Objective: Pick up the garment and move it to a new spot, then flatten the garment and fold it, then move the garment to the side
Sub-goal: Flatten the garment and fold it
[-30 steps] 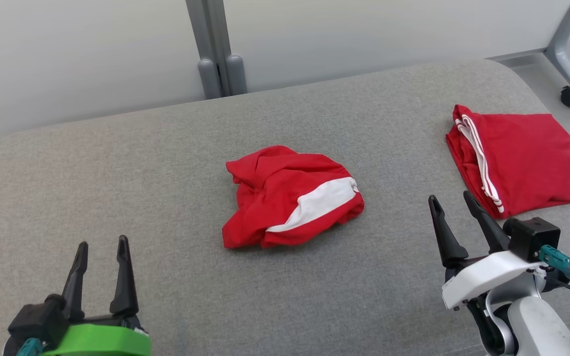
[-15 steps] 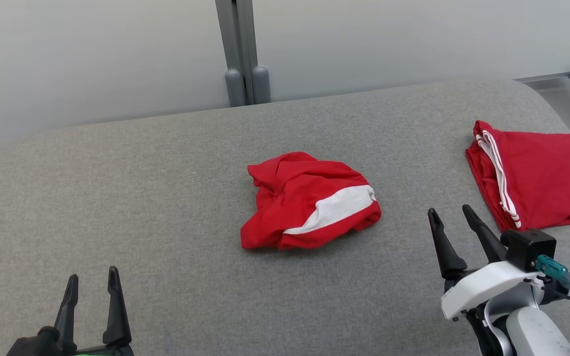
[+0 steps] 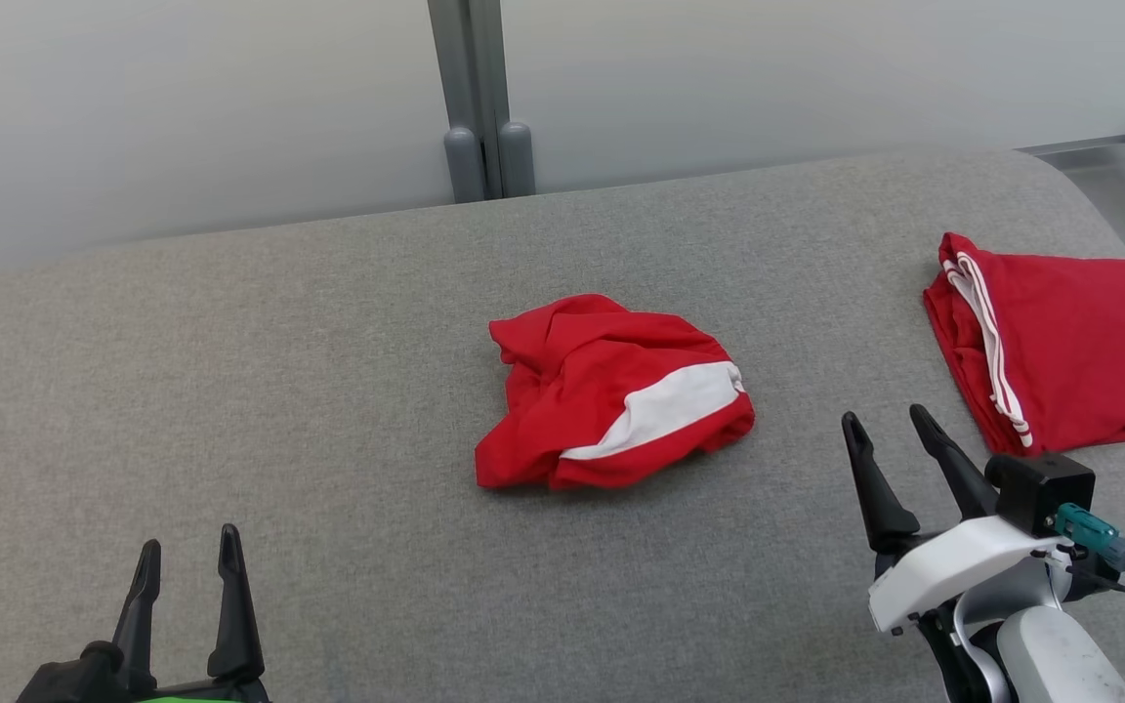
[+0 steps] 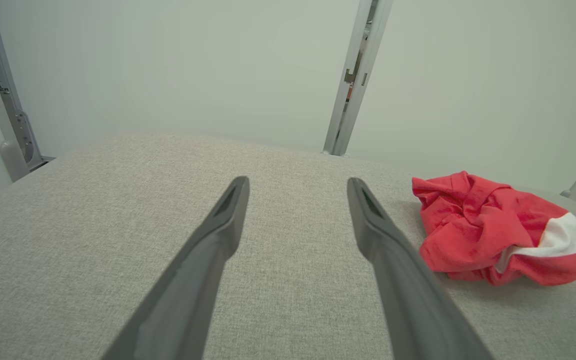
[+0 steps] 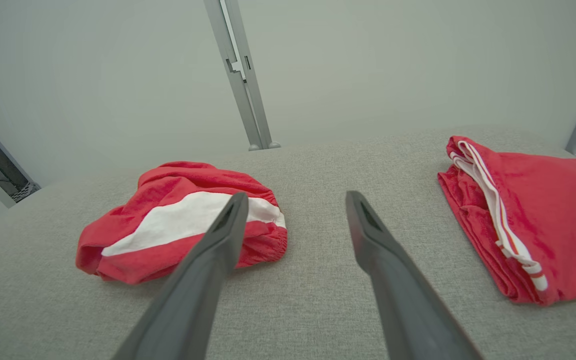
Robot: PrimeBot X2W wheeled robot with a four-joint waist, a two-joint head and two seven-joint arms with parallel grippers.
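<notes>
Red garment [image 3: 611, 391], well beyond both jaws.

Head view: I look from high up, forward and down across the grey worktop [image 3: 328, 391], with the left pincer [image 3: 188, 540] and right pincer [image 3: 884, 418] at the bottom corners. Left wrist view: I sit low over the bare worktop, sighting along that pincer toward the wall post [image 4: 355, 80]. Right wrist view: equally low, same heading, further right. All three share the crumpled garment [image 3: 611, 395], the post and, at the right, the folded garment [image 3: 1070, 342].
</notes>
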